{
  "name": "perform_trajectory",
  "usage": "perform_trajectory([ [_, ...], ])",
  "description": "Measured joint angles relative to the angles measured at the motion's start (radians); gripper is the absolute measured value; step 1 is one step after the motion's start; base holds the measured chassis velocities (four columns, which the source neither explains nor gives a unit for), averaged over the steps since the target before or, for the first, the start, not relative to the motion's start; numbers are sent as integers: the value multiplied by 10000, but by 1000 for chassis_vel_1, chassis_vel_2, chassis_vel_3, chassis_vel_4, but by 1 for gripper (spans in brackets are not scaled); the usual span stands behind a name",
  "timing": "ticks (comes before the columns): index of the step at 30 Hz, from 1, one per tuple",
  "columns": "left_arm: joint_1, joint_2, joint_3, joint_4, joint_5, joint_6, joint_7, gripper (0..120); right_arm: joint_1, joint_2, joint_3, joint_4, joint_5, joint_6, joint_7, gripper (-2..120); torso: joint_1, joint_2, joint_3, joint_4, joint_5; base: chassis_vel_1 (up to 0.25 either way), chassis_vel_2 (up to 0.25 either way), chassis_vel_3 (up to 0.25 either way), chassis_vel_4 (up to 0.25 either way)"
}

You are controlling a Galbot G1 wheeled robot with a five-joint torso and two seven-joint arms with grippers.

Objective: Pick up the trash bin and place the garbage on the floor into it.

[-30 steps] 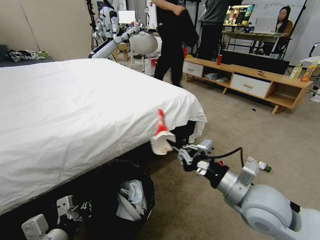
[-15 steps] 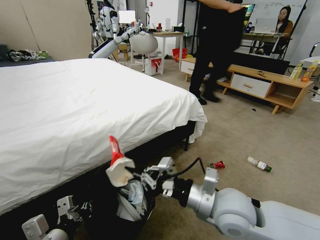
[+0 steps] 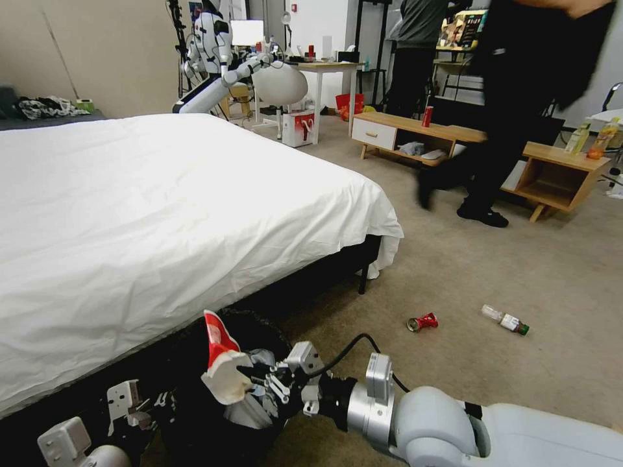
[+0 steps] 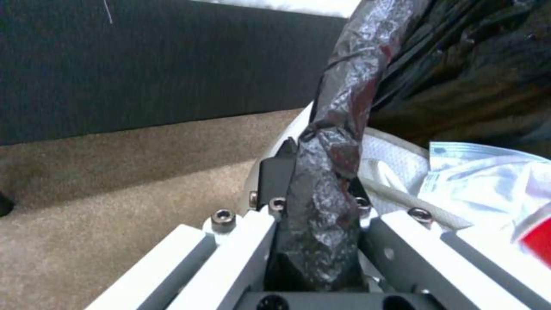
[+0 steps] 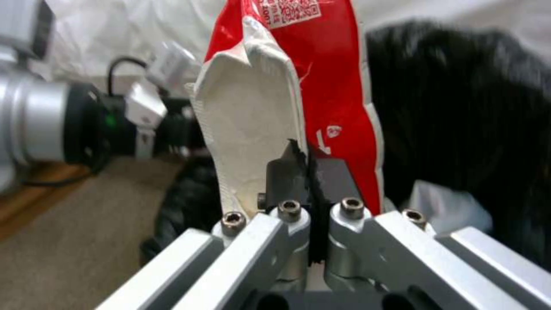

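The trash bin (image 3: 195, 415), white under a crinkly black bag, hangs beside the bed at the lower left of the head view. My left gripper (image 3: 139, 415) is shut on its bagged rim (image 4: 327, 181). White tissue and packets (image 4: 476, 172) lie inside. My right gripper (image 3: 250, 383) is shut on a flattened red-and-white packet (image 3: 219, 363) (image 5: 275, 107), held over the bin's mouth. On the carpet to the right lie a crushed red can (image 3: 422, 322) and a small clear green-capped bottle (image 3: 505, 320).
The white bed (image 3: 162, 214) fills the left, its dark base right behind the bin. A person's legs (image 3: 500, 168) cross in front of the low wooden cabinet (image 3: 454, 139) at the back right. An upright red can (image 3: 426, 116) and drink bottles (image 3: 590, 139) stand on it.
My right arm swung left and down, carrying the packet from beside the bed's corner to just over the bin. The person walked from the back middle to the right.
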Motion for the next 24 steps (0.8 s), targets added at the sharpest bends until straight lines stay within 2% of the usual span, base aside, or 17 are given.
perform_trajectory([
  [10, -32, -63, 27, 29, 36, 0, 25, 2, -723, 108, 15, -670, -522, -22, 32, 0, 0, 0, 0, 0, 1, 0, 0, 0, 0],
  [24, -115, -59, 27, 193, 43, -4, 62, 2, -575, 704, 4, -1673, -732, 249, -38, 0, 0, 0, 0, 2, 0, 0, 0, 0, 0],
])
